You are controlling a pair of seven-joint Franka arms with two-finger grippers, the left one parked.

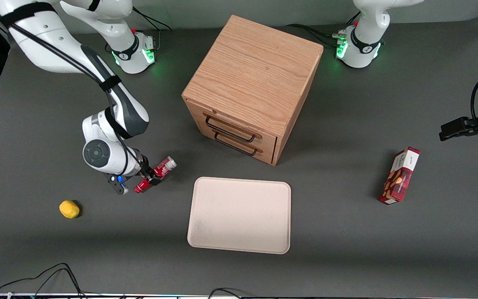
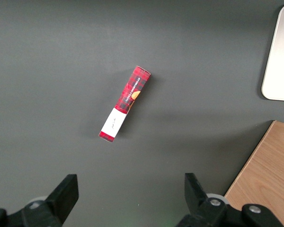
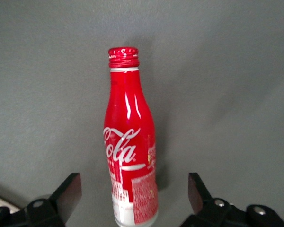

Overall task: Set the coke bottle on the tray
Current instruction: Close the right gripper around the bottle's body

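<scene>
Red coke bottle point(image 3: 130, 151), white script

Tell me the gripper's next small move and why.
Probably lower the open fingers around the coke bottle. The gripper sits above the bottle beside the tray, toward the working arm's end. In the wrist view its fingers stand apart on either side of the bottle, not touching, so nothing is gripped yet.
</scene>
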